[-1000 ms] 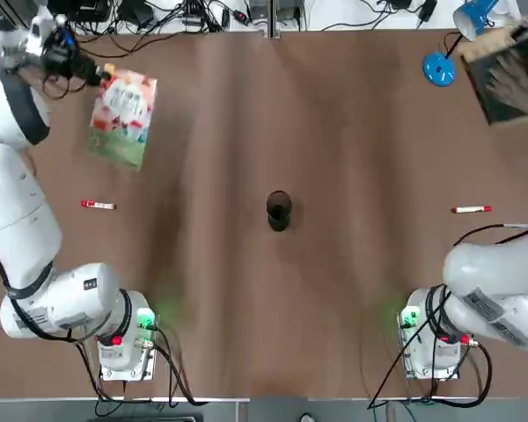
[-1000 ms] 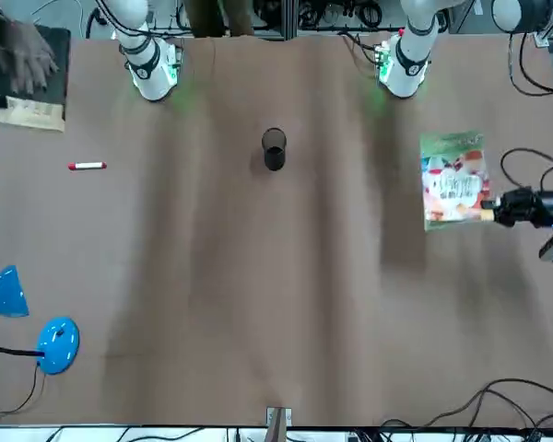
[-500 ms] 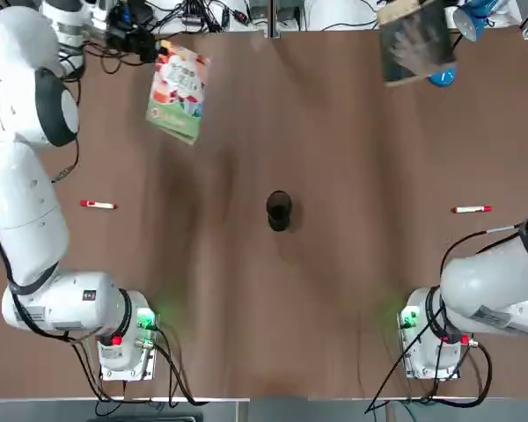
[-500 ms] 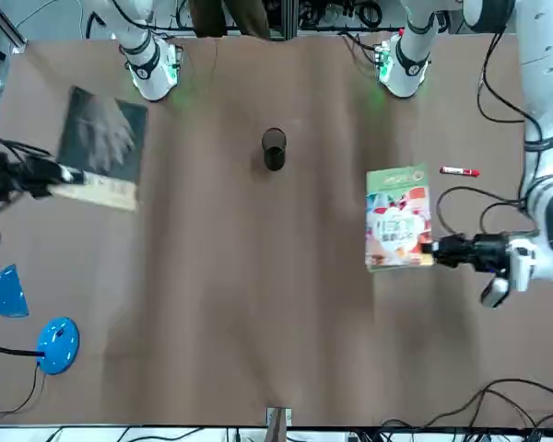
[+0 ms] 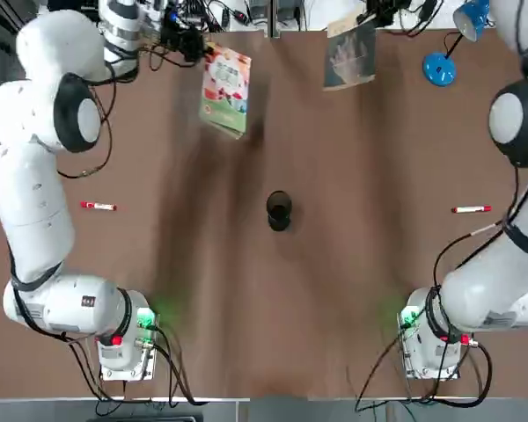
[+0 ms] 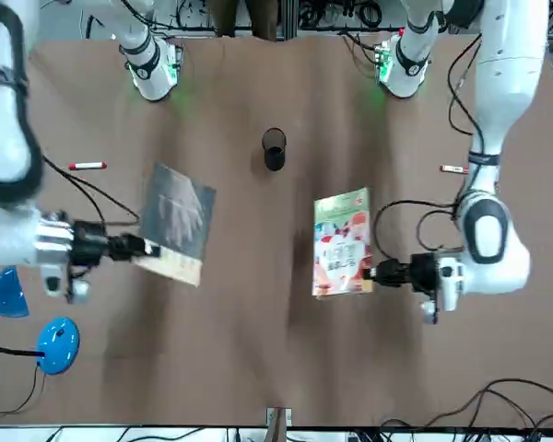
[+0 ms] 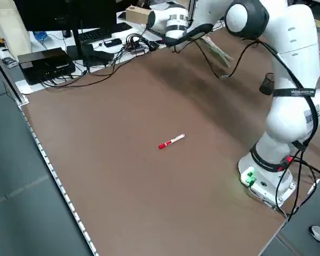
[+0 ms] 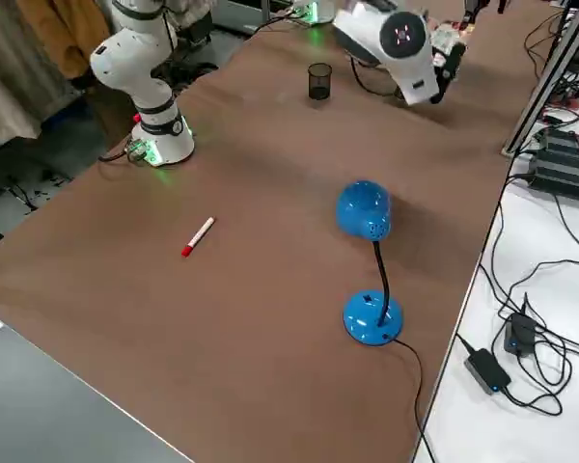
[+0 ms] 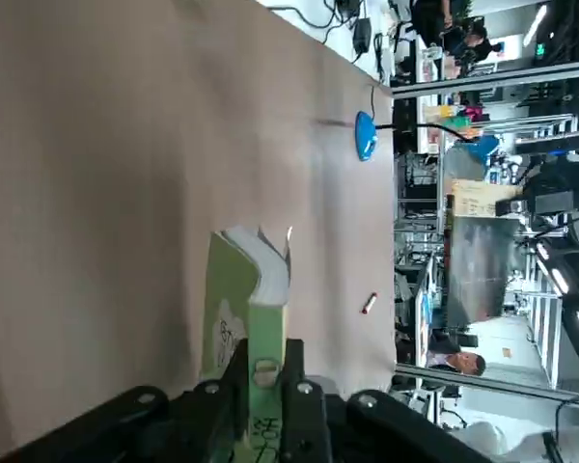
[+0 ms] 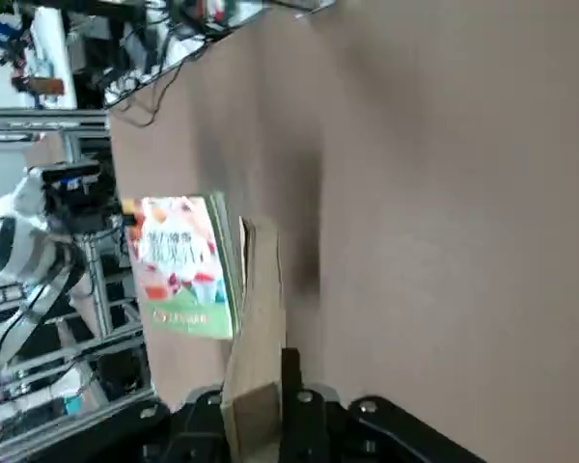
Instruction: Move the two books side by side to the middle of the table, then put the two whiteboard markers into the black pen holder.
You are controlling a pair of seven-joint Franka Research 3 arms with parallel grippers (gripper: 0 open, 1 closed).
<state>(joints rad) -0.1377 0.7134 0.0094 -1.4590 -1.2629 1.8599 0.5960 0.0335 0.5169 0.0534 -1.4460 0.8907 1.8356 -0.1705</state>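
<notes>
The left gripper (image 6: 376, 272) is clenched on the far edge of the colourful book (image 6: 341, 243), its fingers (image 9: 299, 410) pinching the spine while the pages fan loose beyond them. In the top view the colourful book (image 5: 226, 77) hangs tilted over the far part of the table (image 5: 352, 290), left of centre, with its shadow on the wood below. The right gripper (image 6: 140, 248) is likewise clamped on the pale lower edge of the dark book (image 6: 177, 224), and from its own wrist camera the fingers (image 10: 291, 386) grip that pale edge. Seen from above, the dark book (image 5: 350, 53) sits at the far edge, right of centre, so the two books are near each other but apart, with a bare strip of table between them.

The black pen holder (image 5: 279, 211) stands upright in the middle of the table, nearer the robot than both books and with open brown surface all round it. One whiteboard marker (image 5: 98, 206) lies flat toward the left edge, well apart from everything; the other marker (image 5: 472, 209) lies toward the right edge, just as isolated. The blue lamp (image 5: 443, 58) stands in the far right corner, just beside the dark book's outer side. The near half of the table holds only the two arm bases
</notes>
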